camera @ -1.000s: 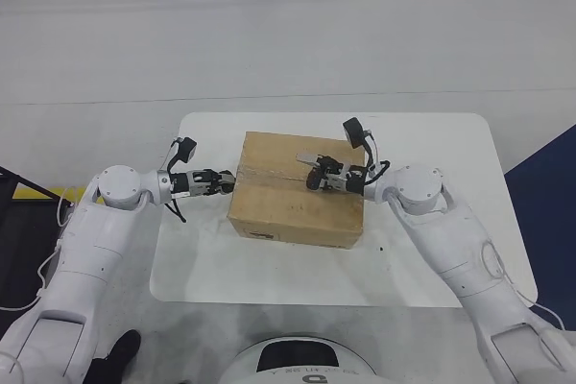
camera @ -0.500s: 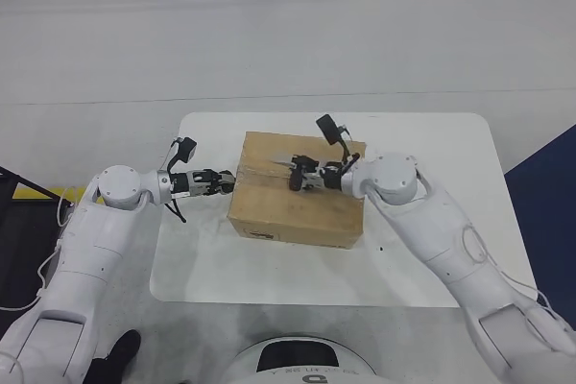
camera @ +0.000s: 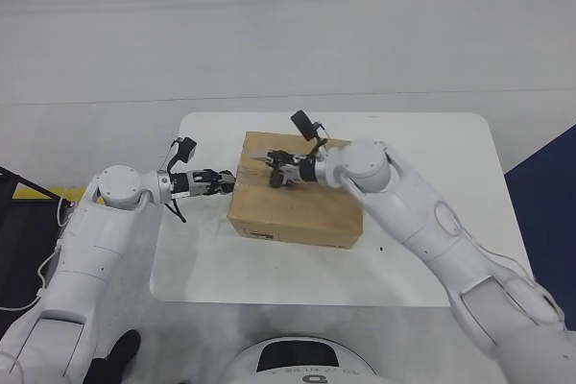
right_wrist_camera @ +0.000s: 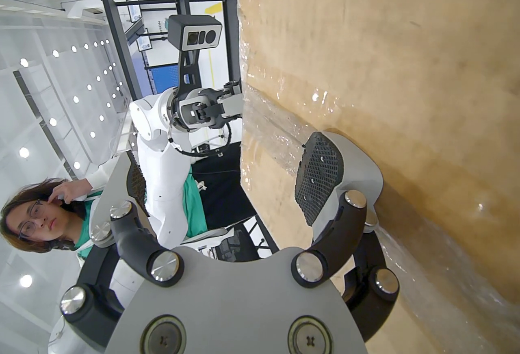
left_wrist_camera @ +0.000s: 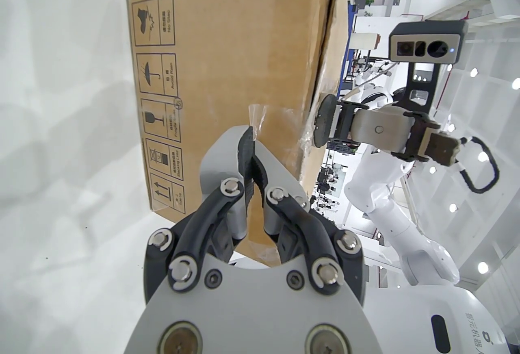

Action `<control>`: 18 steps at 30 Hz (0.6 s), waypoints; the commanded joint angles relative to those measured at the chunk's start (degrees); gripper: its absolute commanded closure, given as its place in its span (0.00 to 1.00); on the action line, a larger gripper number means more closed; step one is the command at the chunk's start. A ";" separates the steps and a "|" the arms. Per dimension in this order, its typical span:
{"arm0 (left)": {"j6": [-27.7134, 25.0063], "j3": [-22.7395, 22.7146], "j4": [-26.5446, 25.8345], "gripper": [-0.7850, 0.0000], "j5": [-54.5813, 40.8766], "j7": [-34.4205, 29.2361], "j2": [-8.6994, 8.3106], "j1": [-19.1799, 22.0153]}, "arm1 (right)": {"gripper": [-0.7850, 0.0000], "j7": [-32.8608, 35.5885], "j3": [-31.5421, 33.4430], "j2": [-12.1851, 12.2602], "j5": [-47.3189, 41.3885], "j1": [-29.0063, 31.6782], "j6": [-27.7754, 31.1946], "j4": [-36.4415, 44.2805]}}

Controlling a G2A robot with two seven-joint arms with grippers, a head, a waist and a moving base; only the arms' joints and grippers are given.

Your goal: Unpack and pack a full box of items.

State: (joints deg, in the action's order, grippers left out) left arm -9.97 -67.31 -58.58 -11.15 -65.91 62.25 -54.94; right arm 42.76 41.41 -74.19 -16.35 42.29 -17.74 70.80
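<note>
- Box (camera: 293, 206): sitting closed and taped at the centre of the table (camera: 432, 259).
- Left gripper (camera: 226, 179): waiting at the box's 9 o'clock, fingers (left_wrist_camera: 239, 156) pinching the tape end (left_wrist_camera: 255, 114), probably for peeling.
- Right gripper (camera: 272, 158): moving left at 11 o'clock on the box top, jaws spread, one pad (right_wrist_camera: 319, 168) lying on the seam (right_wrist_camera: 276, 120).

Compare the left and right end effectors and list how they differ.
1. The left end effector is shut and pinches a clear tape tab. The right end effector is open and holds nothing.
2. The left end effector sits against the side wall of the box, while the right end effector is over the box's top.

Both are at the box's taped seam and point toward each other.
</note>
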 commanded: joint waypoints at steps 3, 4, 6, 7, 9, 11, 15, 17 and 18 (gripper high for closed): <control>0.00 0.00 0.00 1.00 0.00 0.00 0.00 0.00 | 0.00 -0.50 -2.48 -1.74 -0.73 -2.21 0.63 -2.56; 0.00 0.00 0.00 1.00 0.00 0.00 0.00 0.00 | 0.00 -0.64 -3.06 -2.16 -0.79 -2.71 0.72 -3.17; 0.00 0.00 0.00 1.00 0.00 0.00 0.00 0.00 | 0.00 -0.89 -4.06 -2.85 -0.61 -3.56 0.62 -4.06; 0.00 0.00 0.00 1.00 0.00 0.00 0.00 0.00 | 0.00 -0.99 -4.57 -3.25 -0.65 -4.00 0.64 -4.49; 0.00 0.00 0.00 1.00 0.00 0.00 0.00 0.00 | 0.00 -1.15 -5.36 -3.98 -0.76 -4.79 0.78 -5.31; 0.00 0.00 0.00 1.00 0.00 0.00 0.00 0.00 | 0.00 -1.22 -5.94 -4.63 -0.88 -5.44 1.24 -5.89; 0.00 0.00 0.00 1.00 0.00 0.00 0.00 0.00 | 0.00 -1.36 -6.71 -5.73 -1.14 -6.28 2.53 -6.68; 0.00 0.00 0.00 1.00 0.00 0.00 0.00 0.00 | 0.00 -1.46 -7.02 -6.25 -1.35 -6.50 3.14 -6.96; 0.00 0.00 0.00 1.00 0.00 0.00 0.00 0.00 | 0.00 -1.46 -7.14 -6.48 -1.44 -6.58 3.49 -7.13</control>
State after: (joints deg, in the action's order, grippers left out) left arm -9.97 -67.31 -58.58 -11.15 -65.91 62.25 -54.94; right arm 41.30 34.35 -80.51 -17.71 35.77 -14.51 63.77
